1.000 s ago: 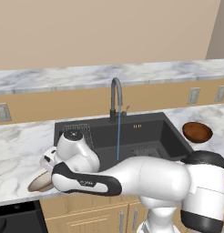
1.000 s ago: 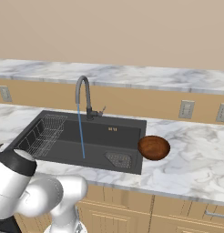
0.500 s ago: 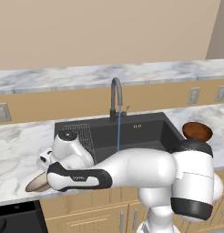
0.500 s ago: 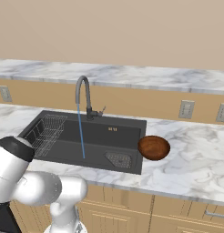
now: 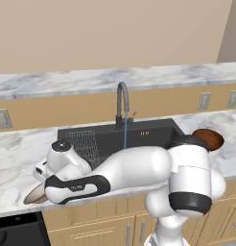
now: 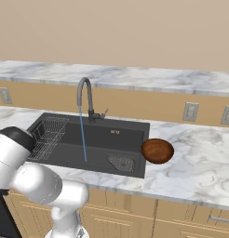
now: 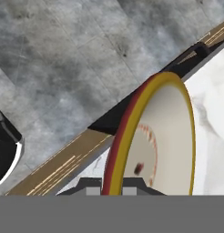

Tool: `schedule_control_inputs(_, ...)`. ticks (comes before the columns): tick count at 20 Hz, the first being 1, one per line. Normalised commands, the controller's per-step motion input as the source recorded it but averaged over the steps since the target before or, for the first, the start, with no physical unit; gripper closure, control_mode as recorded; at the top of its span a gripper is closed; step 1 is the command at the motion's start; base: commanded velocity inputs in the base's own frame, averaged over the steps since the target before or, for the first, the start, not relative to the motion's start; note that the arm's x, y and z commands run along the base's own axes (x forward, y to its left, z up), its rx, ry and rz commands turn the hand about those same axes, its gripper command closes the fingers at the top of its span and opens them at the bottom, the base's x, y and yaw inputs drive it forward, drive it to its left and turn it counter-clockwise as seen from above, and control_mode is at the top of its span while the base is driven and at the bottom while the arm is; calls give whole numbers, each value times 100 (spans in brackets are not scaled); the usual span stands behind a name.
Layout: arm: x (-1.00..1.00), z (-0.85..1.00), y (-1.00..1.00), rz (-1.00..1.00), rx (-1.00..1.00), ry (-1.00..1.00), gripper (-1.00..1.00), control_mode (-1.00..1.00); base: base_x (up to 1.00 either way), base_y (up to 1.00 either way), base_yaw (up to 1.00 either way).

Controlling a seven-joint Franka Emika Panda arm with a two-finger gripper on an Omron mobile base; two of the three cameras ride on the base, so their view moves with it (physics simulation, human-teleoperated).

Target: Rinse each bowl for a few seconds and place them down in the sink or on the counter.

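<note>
Here the pincer (image 7: pixel 111 190) is clamped narrow on the rim of the tan bowl (image 7: pixel 152 145), its two tips pinching the yellow-and-red edge right at the bottom of the hand view, with the cream inside spread away just above them. From the left base view the bowl (image 5: pixel 34 194) peeks out below the hand at the front edge of the marble counter (image 5: pixel 14 158), on the far side of the pincer from the black sink (image 5: pixel 153 137). The tap (image 5: pixel 122 103) is running, its thin stream falling into the basin well away from the pincer, past the wire rack (image 5: pixel 86 144). The reddish-brown bowl (image 6: pixel 157 150) sits on the counter beyond the sink's other end, further still from the pincer. The main risk, as I judge it, is the grip: an edge pinch on a shallow bowl gives little hold, so a quick swing toward the stream could let it pivot or slip out. The bowl also lies close to the counter's front lip, so a drop here may send it to the floor. On the way over, the bowl could clip the rack or the sink wall if carried too low.
</note>
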Motion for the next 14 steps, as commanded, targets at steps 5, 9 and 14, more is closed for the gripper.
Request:
schedule_control_inputs(5,17,-11,12,0,-2,-2,100,-100,0,0,0)
schedule_control_inputs(9,14,-12,10,0,0,-4,100,-100,0,0,0)
schedule_control_inputs(14,14,-14,10,0,1,-5,100,-100,0,0,0)
